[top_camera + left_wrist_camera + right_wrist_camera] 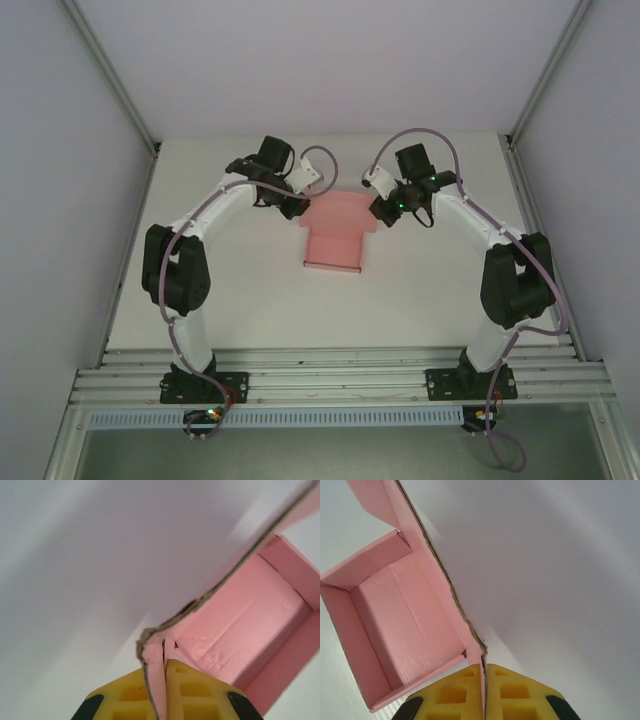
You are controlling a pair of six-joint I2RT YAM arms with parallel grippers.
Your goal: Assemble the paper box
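A metal rail (340, 372) runs along the near edge of a white table (250, 300). At mid-table sits the pink paper box (333, 240), partly folded, with low walls standing around an open tray and a wider flap lying beyond it. The left gripper (165, 672) has its yellow fingers clamped on the card edge at the box's far-left corner. The right gripper (484, 677) pinches the far-right corner edge the same way. From above, the fingertips are hard to make out; they seem to meet the flap's side edges.
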